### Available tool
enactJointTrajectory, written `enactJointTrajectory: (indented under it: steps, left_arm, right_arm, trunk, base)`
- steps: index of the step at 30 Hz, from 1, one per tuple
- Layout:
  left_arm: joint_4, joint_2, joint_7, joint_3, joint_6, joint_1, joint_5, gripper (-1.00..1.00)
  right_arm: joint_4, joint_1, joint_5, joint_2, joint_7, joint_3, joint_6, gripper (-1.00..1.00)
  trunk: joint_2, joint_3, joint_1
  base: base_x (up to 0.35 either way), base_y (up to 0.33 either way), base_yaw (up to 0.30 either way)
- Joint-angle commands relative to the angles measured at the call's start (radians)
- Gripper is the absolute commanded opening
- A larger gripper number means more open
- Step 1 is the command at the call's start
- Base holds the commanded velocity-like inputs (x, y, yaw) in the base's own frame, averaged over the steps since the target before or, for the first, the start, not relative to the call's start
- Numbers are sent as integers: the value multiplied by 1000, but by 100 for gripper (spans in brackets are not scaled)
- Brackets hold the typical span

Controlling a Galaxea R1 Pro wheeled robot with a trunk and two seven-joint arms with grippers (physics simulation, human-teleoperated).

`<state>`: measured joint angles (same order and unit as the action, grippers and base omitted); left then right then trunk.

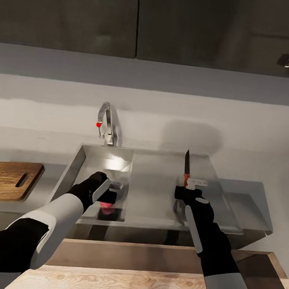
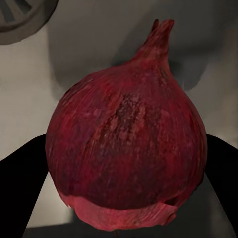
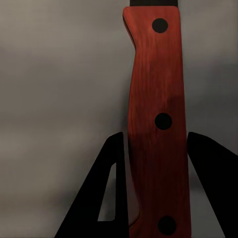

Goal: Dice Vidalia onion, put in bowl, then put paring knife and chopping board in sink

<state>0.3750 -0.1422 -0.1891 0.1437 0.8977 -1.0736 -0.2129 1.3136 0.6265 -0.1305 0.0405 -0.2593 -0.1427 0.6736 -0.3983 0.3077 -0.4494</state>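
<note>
The left gripper (image 1: 109, 193) reaches down into the sink (image 1: 80, 163), its dark fingers (image 2: 22, 178) closed on either side of the onion (image 2: 126, 144), which sits low in the basin near the front wall. The right gripper (image 1: 188, 191) is clamped on the red handle of the knife (image 1: 186, 168), whose dark blade points away from the robot over the flat drainer. The chopping board (image 1: 3, 180) lies on the countertop (image 1: 269, 170) to the left of the sink, well apart from both grippers.

Risks, as a judgement: the onion is round and smooth-skinned, so a grip set below its widest part could let it squirt out and roll back toward the drain (image 2: 20, 15) as it is lifted. The raised knife could strike the tap (image 1: 108, 126) or the sink rim if the right arm swings left carelessly.

Differences between views: the left wrist view gives the onion's papery skin, its stem tip and the finger contact (the head view offers just a pink sliver under the gripper). The right wrist view gives the handle's three rivets and the pinch; the head view alone gives the blade's direction and the board's place.
</note>
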Motion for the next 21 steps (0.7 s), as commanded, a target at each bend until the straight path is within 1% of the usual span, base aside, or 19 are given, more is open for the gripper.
enactJointTrajectory:
  steps: [1, 10, 21]
  left_arm:
    - [1, 1, -7, 8, 4, 0, -6, -100]
    - [1, 1, -7, 8, 4, 0, -6, -100]
    - [2, 1, -7, 7, 5, 0, -5, -100]
  right_arm:
    - [1, 1, -11, 0, -9, -1, 3, -100]
    - [1, 1, -11, 0, -11, 0, 3, -100]
    - [1, 1, -11, 1, -11, 0, 3, -100]
  trunk:
    - [-2, 2, -1]
    - [-2, 1, -1]
    - [-2, -15, -1]
  base:
    - [0, 0, 0]
    - [0, 0, 0]
    - [0, 0, 0]
